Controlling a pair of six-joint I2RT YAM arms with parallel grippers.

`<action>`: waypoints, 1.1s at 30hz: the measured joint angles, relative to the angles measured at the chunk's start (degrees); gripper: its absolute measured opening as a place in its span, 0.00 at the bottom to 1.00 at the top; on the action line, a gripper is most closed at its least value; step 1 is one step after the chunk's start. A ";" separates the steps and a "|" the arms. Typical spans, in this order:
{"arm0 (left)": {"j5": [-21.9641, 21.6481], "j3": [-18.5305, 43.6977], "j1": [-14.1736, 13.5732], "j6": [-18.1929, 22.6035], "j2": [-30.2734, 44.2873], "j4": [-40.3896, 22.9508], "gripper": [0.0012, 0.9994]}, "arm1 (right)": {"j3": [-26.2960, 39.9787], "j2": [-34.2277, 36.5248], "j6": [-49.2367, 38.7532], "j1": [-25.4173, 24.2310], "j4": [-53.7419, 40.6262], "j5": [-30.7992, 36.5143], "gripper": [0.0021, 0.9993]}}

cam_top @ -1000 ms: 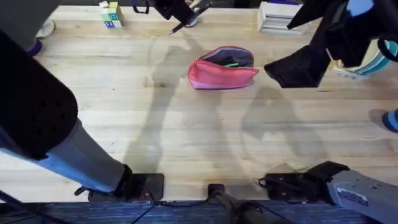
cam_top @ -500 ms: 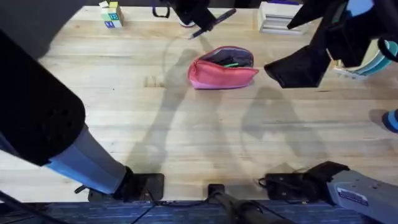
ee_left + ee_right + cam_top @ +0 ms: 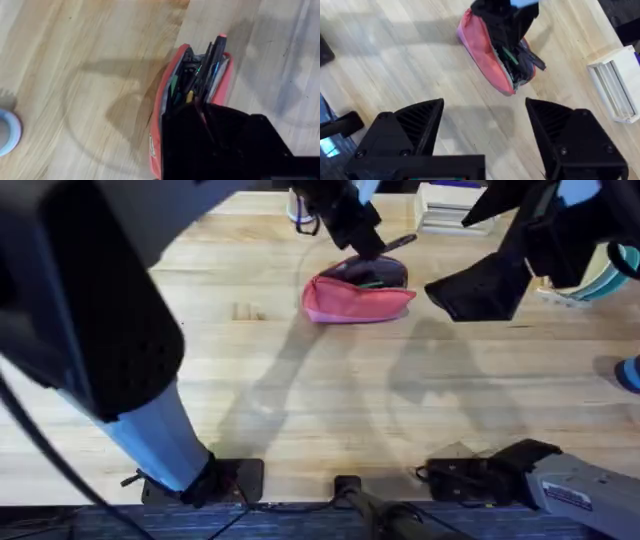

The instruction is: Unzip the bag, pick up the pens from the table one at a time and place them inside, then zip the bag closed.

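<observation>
The pink bag (image 3: 352,302) lies unzipped at the far middle of the table (image 3: 300,400), and several pens (image 3: 186,82) show in its mouth. My left gripper (image 3: 366,240) hangs just over that opening, shut on a dark pen (image 3: 399,244) whose tip points past the bag's far edge. In the left wrist view the held pen (image 3: 213,57) slants over the open bag (image 3: 159,107). My right gripper (image 3: 478,288) hovers open to the right of the bag with nothing between its fingers. From the right wrist the bag (image 3: 481,45) lies beyond the open right gripper (image 3: 485,107).
A white slatted rack (image 3: 614,85) stands right of the bag. The rack lies at the table's far edge. A tape roll (image 3: 5,132) sits left of the bag. The near half of the table is bare wood.
My left gripper has carried the pen rightward and toward me, from the table's far edge to just above the bag's opening. The right arm and the bag have not moved.
</observation>
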 joint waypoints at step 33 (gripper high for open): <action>-8.11 0.00 -1.16 0.15 11.19 -2.05 0.04 | 0.00 0.00 0.02 0.00 0.00 0.00 1.00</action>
